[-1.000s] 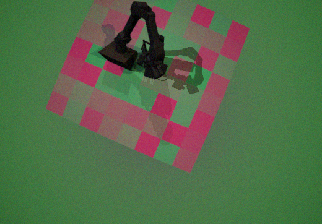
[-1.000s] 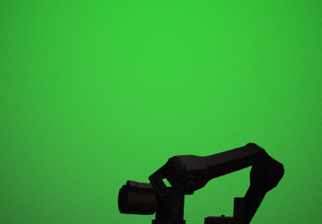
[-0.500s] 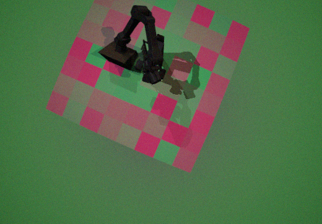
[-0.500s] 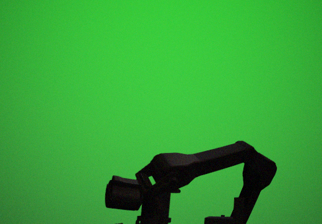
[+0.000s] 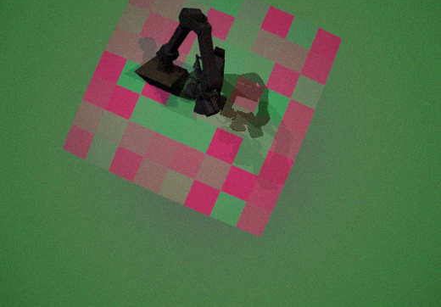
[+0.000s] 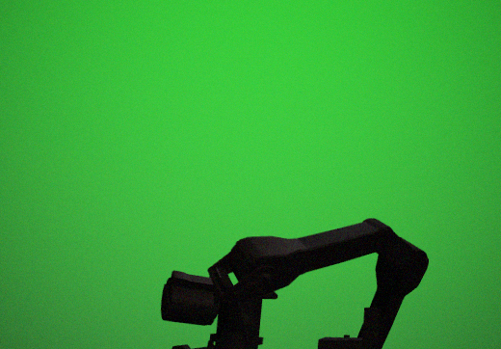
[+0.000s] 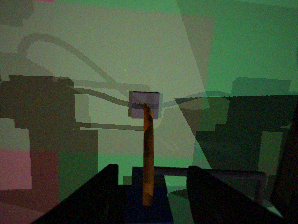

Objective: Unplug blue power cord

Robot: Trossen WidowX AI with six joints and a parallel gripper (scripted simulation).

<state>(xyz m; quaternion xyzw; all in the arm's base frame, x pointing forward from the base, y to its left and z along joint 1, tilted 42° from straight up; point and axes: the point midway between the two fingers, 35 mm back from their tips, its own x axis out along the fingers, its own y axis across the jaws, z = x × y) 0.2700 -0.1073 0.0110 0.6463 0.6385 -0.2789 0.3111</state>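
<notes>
1. Black gripper (image 5: 209,105) (image 6: 238,321) (image 7: 152,174): two fingers, parted, released, straddling the plug, probably to free it.
2. Blue plug (image 7: 148,212), one, at six o'clock in the wrist view; whether it is unplugged, I cannot tell.
3. Orange strand (image 7: 148,160), one, runs toward twelve, presumably the plug's lead.
4. Mauve block (image 7: 145,111), one, just above centre, perhaps anchoring it. I cannot identify the power strip.
</notes>
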